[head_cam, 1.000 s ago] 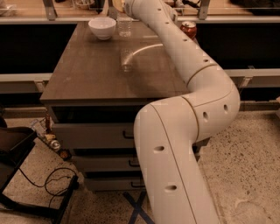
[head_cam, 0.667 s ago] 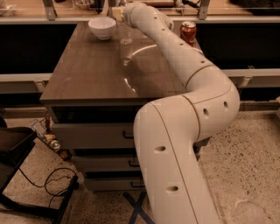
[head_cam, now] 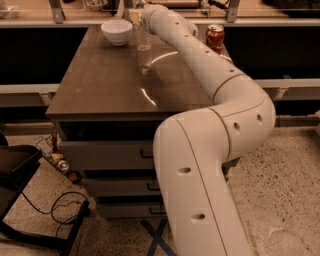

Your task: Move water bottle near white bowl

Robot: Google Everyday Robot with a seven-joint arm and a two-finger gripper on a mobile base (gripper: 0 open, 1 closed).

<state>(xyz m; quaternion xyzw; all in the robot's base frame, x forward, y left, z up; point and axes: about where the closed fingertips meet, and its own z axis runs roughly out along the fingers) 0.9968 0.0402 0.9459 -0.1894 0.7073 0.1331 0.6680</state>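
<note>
Dark table [head_cam: 100,85], upper middle of the frame: the gripper [head_cam: 139,16] is over the water bottle [head_cam: 144,45], just right of the white bowl [head_cam: 116,31]; whether it grasps, I cannot tell.

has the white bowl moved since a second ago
No. The white bowl sits at the same far-left spot on the table; the gripper is at the water bottle top.

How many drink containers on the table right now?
2: the water bottle right of the white bowl, by the gripper; the red can, far right. The arm may hide more.
</note>
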